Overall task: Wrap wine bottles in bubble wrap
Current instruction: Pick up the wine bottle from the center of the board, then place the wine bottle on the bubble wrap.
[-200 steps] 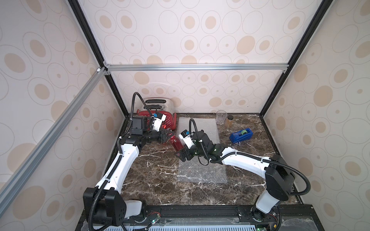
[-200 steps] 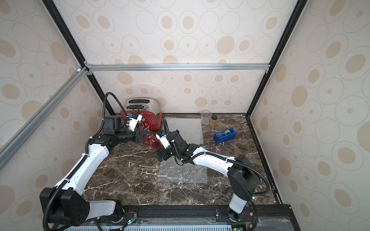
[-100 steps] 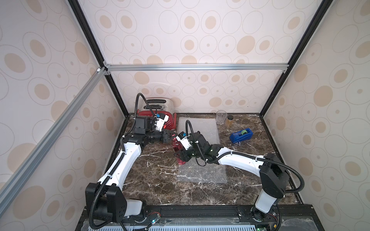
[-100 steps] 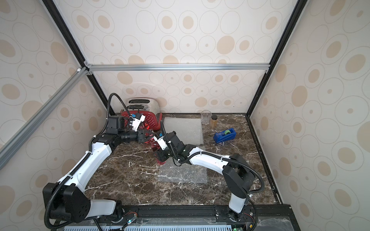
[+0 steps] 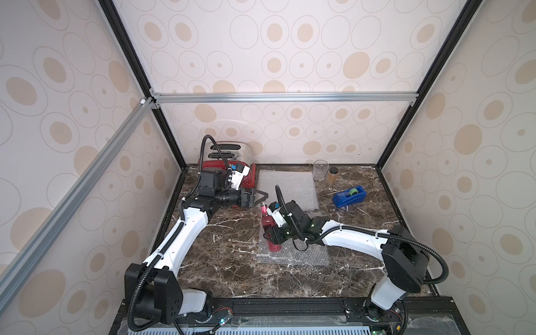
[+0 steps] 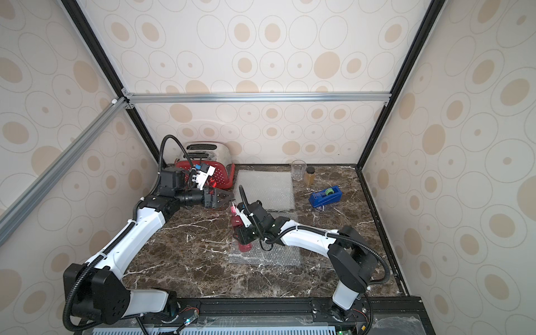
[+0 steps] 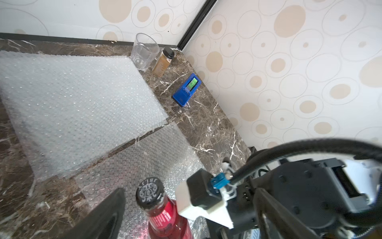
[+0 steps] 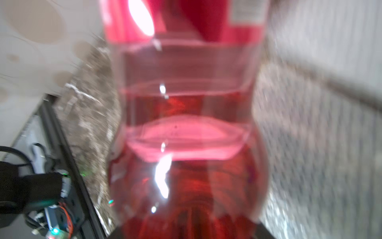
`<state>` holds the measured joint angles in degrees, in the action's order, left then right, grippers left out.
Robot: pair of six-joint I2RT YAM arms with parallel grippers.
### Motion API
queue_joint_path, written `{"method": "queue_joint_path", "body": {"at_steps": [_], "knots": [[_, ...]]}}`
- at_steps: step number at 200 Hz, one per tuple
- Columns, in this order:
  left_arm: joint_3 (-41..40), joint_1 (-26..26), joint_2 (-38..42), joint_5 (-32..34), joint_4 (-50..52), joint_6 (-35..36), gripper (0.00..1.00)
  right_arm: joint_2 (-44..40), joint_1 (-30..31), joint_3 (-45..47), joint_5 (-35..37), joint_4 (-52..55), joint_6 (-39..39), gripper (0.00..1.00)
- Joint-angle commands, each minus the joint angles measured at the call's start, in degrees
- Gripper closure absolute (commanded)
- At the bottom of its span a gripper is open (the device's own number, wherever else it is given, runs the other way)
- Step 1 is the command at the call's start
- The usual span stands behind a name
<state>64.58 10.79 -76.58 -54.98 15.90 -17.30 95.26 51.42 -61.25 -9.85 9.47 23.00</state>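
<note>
At the back left corner of the surface (image 5: 232,261), a toaster (image 5: 229,150) and a red basket (image 5: 250,177) are seen against the wall. Just in front of them the left pincer (image 5: 261,197) is held level, its jaws spread wide and empty, the tips near the dark cap of a wine bottle (image 5: 266,226) (red-pink liquid, red label). The bottle is kept upright by the right pincer (image 5: 270,236), which is closed around its body. Its base is placed over the left edge of the near bubble wrap sheet (image 5: 301,255); whether it touches cannot be told. The far bubble wrap sheet (image 5: 290,188) is laid flat behind, a narrow strip of stone between the two. Further right, a clear glass (image 5: 320,170), an amber jar (image 5: 332,176) and a blue tape dispenser (image 5: 349,195) are found.
</note>
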Motion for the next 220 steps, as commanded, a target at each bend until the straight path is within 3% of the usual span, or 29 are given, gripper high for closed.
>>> {"method": "queue_joint_path", "body": {"at_steps": [1,34,58,103,118,177,220], "knots": [[-0.7,0.3,2.6,-1.4,-1.6,-1.2,0.01,-5.5,-0.1,0.1,2.9,7.8,6.6,0.92],[-4.1,0.4,4.5,1.2,2.9,-0.4,0.01,-8.9,0.0,0.8,5.3,17.6,15.2,0.96],[-4.9,2.6,2.5,3.6,7.0,-1.2,0.07,-8.9,-1.1,-1.1,7.1,22.6,19.1,0.96],[-8.3,10.1,-3.5,8.4,-0.5,-7.9,0.1,-1.9,-6.8,-9.7,3.8,31.1,20.4,1.0],[-8.7,11.0,-6.1,9.1,-3.0,-10.6,0.18,0.0,-7.4,-11.6,3.0,31.3,20.2,1.0],[-6.9,13.7,-14.4,10.5,-2.4,-12.5,0.29,5.6,-8.0,-13.0,0.7,30.2,20.5,1.0],[-4.9,16.5,-18.3,11.7,0.8,-9.5,0.34,7.7,-8.2,-12.1,-0.8,30.9,19.7,1.0]]}}
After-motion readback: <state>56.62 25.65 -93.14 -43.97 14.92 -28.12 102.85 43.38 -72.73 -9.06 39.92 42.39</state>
